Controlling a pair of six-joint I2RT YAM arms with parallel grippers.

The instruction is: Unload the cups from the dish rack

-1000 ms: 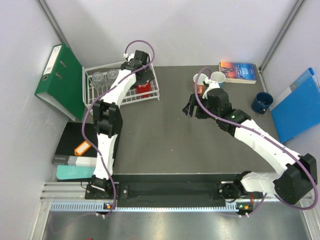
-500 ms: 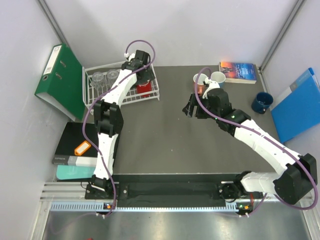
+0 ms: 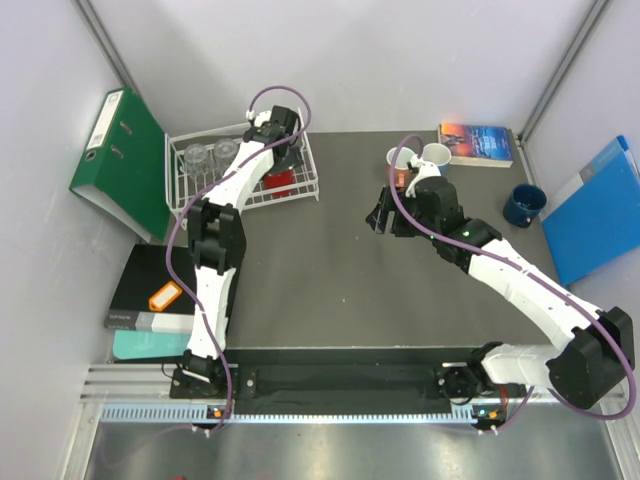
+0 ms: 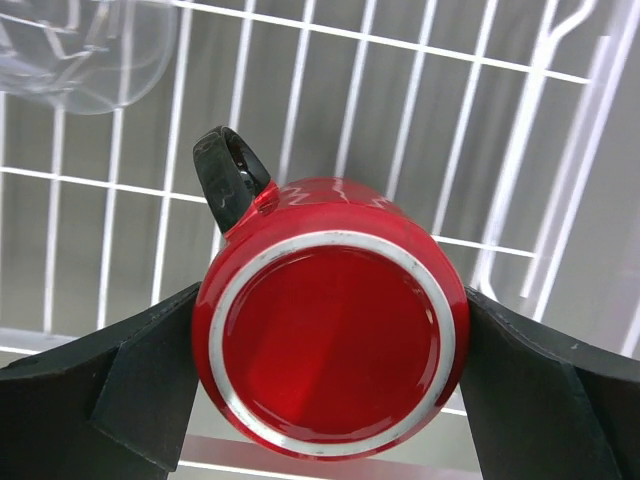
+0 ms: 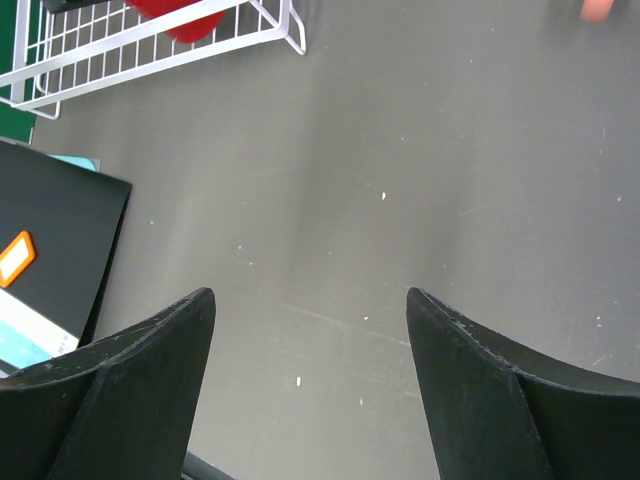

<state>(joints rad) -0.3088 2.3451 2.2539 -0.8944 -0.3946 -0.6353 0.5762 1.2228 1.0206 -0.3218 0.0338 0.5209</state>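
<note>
A red mug (image 4: 330, 320) stands upside down in the white wire dish rack (image 4: 300, 100), black handle pointing away. My left gripper (image 4: 332, 300) is open and straddles it, one finger close against each side. From above, the left gripper (image 3: 278, 150) reaches into the rack (image 3: 300, 195) over the red mug (image 3: 282, 182). Two clear tumblers (image 3: 208, 155) sit in the rack's left half. On the table are a pale mug (image 3: 420, 156), an orange one (image 3: 400, 176) and a dark blue mug (image 3: 522, 205). My right gripper (image 3: 380, 215) hangs open over bare table, holding nothing (image 5: 310, 300).
A green binder (image 3: 120, 160) leans left of the rack. A black notebook (image 3: 150, 290) with an orange tag lies front left. A book (image 3: 478, 143) lies at the back right and a blue folder (image 3: 595, 210) at the right edge.
My left wrist has shifted slightly toward the front and to the left over the rack. The right arm has not moved.
</note>
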